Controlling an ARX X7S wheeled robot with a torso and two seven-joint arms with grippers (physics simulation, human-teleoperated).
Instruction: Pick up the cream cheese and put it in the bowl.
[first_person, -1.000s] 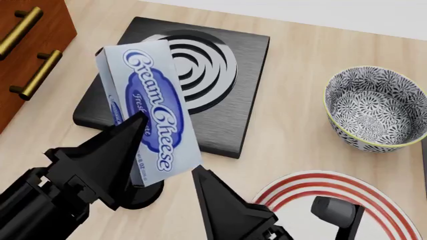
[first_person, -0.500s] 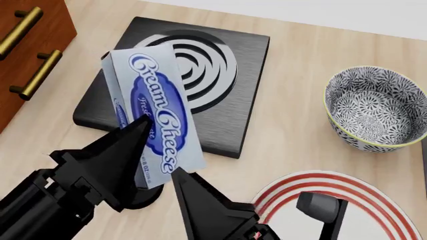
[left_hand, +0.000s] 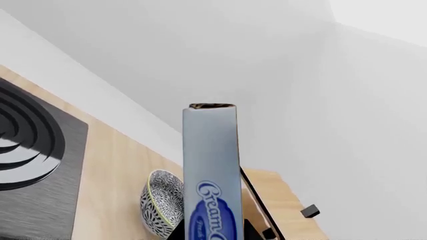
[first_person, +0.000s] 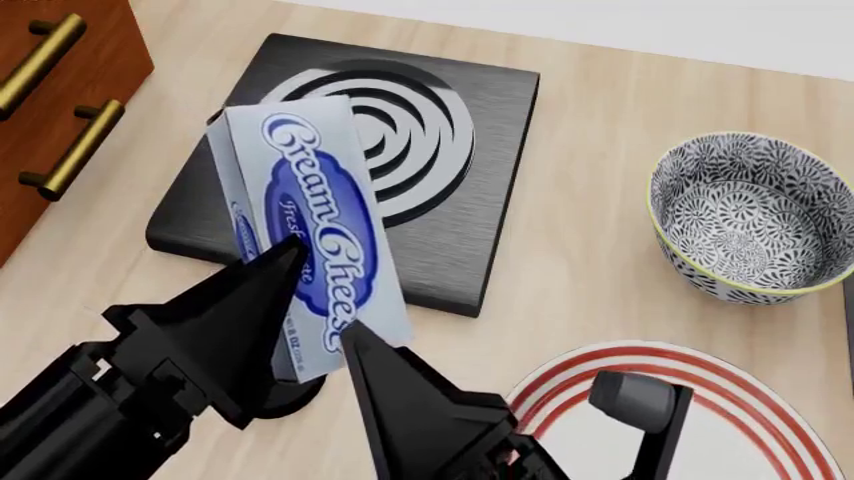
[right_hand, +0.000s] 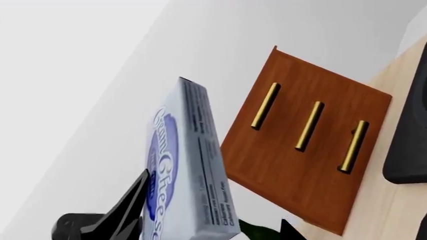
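I'm gripping the flat silver-grey cream cheese box with the blue oval label (first_person: 316, 234) in my left hand (first_person: 310, 305), holding it up over the black square burner plate (first_person: 454, 215). The blue-and-white patterned bowl (first_person: 751, 218) is sitting well off to the right on the wooden bench (first_person: 601, 150). My right hand (first_person: 641, 415) is in view too, its pointed finger at the lower end of the box.

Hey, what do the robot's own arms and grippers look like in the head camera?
Both are matte black. The left gripper has long, wedge-shaped fingers tapering to points, on a blocky, angular black arm. Of the right arm a pointed black finger and a rounded dark grey piece show. No cables or markings are visible.
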